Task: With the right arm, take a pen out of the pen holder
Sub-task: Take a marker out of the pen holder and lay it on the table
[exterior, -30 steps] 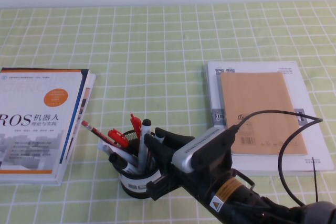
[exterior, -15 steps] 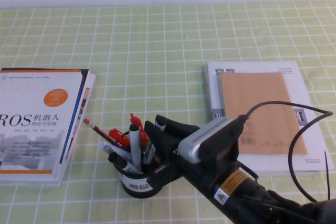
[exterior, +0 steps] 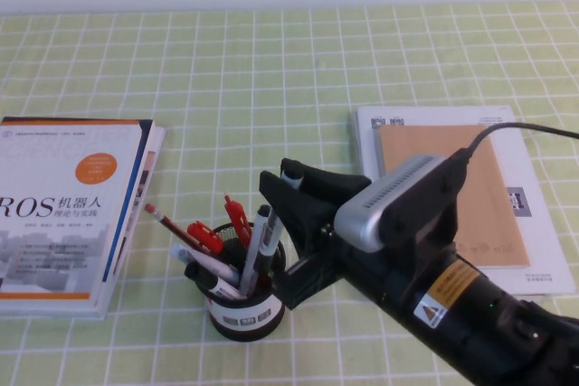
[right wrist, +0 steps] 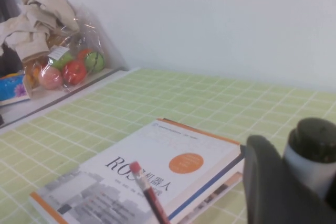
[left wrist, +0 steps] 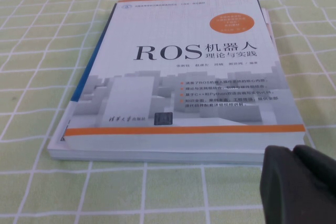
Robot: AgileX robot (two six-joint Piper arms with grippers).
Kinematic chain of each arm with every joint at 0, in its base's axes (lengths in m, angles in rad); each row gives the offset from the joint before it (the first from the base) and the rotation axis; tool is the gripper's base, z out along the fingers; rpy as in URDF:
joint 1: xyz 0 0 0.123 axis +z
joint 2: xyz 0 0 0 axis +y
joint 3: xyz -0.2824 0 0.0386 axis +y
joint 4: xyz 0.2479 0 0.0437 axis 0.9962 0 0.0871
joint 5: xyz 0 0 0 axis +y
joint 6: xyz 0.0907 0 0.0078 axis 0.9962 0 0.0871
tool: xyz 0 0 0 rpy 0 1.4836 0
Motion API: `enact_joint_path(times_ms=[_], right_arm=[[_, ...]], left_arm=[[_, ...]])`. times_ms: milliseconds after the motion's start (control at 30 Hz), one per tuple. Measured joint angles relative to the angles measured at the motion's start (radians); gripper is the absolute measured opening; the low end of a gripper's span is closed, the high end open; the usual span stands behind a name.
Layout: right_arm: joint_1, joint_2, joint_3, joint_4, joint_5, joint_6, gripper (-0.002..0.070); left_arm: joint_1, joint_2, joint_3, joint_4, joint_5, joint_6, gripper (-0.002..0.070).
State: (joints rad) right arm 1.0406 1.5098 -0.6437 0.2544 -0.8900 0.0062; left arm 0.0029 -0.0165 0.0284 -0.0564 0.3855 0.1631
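The black pen holder with a white label stands near the table's front edge and holds several pens, among them red pens and a red pencil. My right gripper reaches in from the right over the holder's rim and is shut on a white marker with a black cap, whose lower end is still inside the holder. In the right wrist view the marker stands pressed against the dark finger. My left gripper is shut and empty, low over the cloth beside the ROS book.
The ROS book lies left of the holder. A white book with a brown notebook on it lies to the right, under my right arm. A green checked cloth covers the table. A bag of toy fruit sits off the table's left side.
My right gripper has risen and shifted right, and the black-capped marker has come up with it. The holder has barely moved.
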Motion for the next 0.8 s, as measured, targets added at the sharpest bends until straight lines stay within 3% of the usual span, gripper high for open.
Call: enact_joint_path(times_ms=[200,500,633,800], right_arm=[[0.000,-0.145,0.000,0.093,0.154,-0.130,0.0097],[-0.038,-0.242,-0.120,0.383,0.483,-0.504,0.0097],[-0.138,-0.238,-0.204,0.404,0.699,-0.526,0.0097],[-0.285,-0.189,-0.346,0.275,0.972,-0.352,0.0097]], left_arm=[[0.000,0.000,0.000,0.000,0.000,0.000,-0.0006],[0.000,0.000,0.000,0.000,0.000,0.000,-0.0006],[0.000,0.000,0.000,0.000,0.000,0.000,-0.0006],[0.000,0.000,0.000,0.000,0.000,0.000,-0.0006]])
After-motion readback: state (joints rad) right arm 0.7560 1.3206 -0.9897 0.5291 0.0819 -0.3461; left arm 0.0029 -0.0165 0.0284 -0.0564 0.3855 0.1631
